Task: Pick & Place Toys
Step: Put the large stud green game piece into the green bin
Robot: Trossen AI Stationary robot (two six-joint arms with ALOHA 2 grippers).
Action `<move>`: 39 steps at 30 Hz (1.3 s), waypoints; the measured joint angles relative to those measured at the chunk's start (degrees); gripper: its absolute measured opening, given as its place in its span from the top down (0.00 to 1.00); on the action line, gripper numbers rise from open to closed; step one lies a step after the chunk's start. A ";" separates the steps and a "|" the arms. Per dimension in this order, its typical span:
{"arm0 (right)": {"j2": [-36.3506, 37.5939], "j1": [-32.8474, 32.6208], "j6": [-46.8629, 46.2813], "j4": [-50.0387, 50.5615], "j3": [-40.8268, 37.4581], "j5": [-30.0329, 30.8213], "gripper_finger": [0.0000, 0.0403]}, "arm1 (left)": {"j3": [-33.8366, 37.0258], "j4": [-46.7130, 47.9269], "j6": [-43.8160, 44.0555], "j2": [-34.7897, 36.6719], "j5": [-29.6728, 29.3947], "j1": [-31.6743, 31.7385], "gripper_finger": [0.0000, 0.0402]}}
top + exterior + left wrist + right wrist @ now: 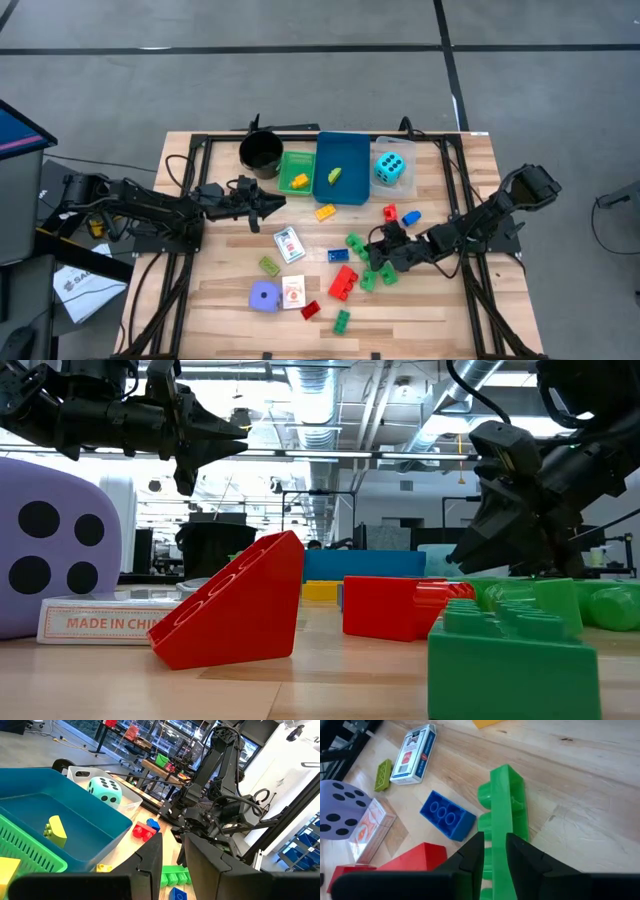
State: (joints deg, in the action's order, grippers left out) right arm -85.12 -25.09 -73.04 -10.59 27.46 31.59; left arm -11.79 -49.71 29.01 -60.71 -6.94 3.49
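The blue tray [343, 180] sits at the back middle of the table [220, 300] and serves as the landmark. A yellow brick [334, 175] lies inside it. Touching its left side is the green tray [287, 162], holding another yellow brick [299, 181], and left of that stands the black cup [261, 152]. On the tray's right side a clear tray [399, 148] holds the cyan die [390, 168].

Just in front of the blue tray lies a yellow brick [325, 212]; to the front right are a red brick [389, 212] and a small blue brick [410, 216] close together. Further in front, a white card pack [289, 244] lies left of a blue brick [338, 256]. Well in front of the tray, toward the near edge, are the purple die [264, 296], a second card pack [293, 291] just beside it, an olive brick [269, 265], a large red brick [344, 283], a small red brick [310, 310] and a green brick [342, 320].

The right gripper [372, 255] is down at the table, front right of the blue tray, among a cluster of green bricks. Its fingers are narrowly apart, just above a long green brick [502, 820] that stands on its side next to the blue brick.

The left gripper [275, 204] hovers above the table, just front left of the blue tray near the green tray. Its fingers stand narrowly apart with nothing between them.
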 joint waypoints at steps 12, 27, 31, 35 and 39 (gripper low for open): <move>0.00 0.51 -0.25 1.75 0.00 -0.10 0.81 | 0.00 0.00 0.00 0.00 0.00 0.00 0.81; -0.18 0.51 -1.84 1.26 0.00 -5.80 0.81 | 0.00 0.00 -0.01 0.00 0.00 0.00 0.81; -0.43 0.51 -1.97 1.17 0.00 -8.06 0.81 | 0.00 0.00 0.00 0.00 0.00 0.01 0.81; -0.44 0.51 -1.84 1.14 0.00 -8.63 0.81 | 0.00 0.00 0.00 0.00 0.00 0.00 0.81; -0.42 0.51 -0.67 0.81 0.04 -8.61 0.87 | 0.00 0.00 0.00 -0.01 0.00 0.01 0.81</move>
State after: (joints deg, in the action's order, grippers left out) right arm -85.54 -24.58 -73.71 -9.78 27.50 22.98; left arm -11.79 -49.71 29.02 -60.72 -6.94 3.50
